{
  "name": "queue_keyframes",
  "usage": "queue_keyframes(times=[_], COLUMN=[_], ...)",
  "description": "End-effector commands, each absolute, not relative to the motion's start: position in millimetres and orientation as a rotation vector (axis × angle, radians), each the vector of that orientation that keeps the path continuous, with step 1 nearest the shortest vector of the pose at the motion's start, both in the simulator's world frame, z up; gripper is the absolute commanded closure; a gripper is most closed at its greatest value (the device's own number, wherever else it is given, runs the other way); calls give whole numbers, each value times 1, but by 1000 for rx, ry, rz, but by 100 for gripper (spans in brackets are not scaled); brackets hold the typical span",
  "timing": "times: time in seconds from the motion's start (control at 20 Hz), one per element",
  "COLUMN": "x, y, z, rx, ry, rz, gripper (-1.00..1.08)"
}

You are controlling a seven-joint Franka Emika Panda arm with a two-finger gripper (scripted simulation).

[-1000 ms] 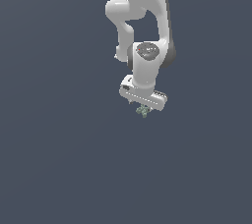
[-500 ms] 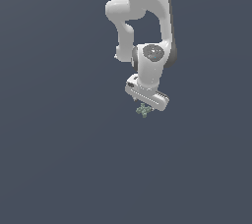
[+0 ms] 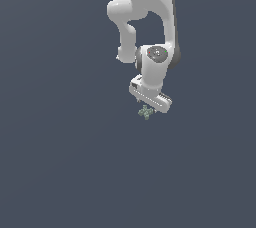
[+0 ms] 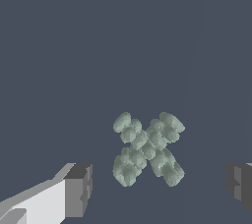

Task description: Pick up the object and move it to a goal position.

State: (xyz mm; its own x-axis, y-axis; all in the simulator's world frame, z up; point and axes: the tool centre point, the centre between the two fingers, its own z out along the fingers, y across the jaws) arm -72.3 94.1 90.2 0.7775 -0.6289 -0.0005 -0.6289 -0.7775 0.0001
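Pincer (image 4: pixel 158 188) spread wide, the grey-green object (image 4: pixel 147 148) lying between its fingertips, untouched.

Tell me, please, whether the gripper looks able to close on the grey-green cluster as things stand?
Probably yes. In the wrist view the grey-green cluster lies between the two fingertips of the open gripper, with gaps on both sides and nothing else nearby. Whether it is low enough, I cannot tell.

The object (image 4: pixel 147 148) lies between the spread pincer (image 4: pixel 157 188) fingers, touching neither.
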Motion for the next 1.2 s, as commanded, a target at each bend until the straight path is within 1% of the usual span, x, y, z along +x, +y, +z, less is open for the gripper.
queue_keyframes(times=[0.0,0.2,0.6,0.85,0.9,1.15], x=[-72,-73,-74,-73,-73,-73], y=[94,94,94,94,94,94], z=[90,82,47,40,40,40], rx=[-2961,-2961,-2960,-2960,-2960,-2960], ry=[1048,1049,1054,1054,1054,1054], rz=[0,0,0,0,0,0], gripper=[-92,-92,-92,-92,108,108])
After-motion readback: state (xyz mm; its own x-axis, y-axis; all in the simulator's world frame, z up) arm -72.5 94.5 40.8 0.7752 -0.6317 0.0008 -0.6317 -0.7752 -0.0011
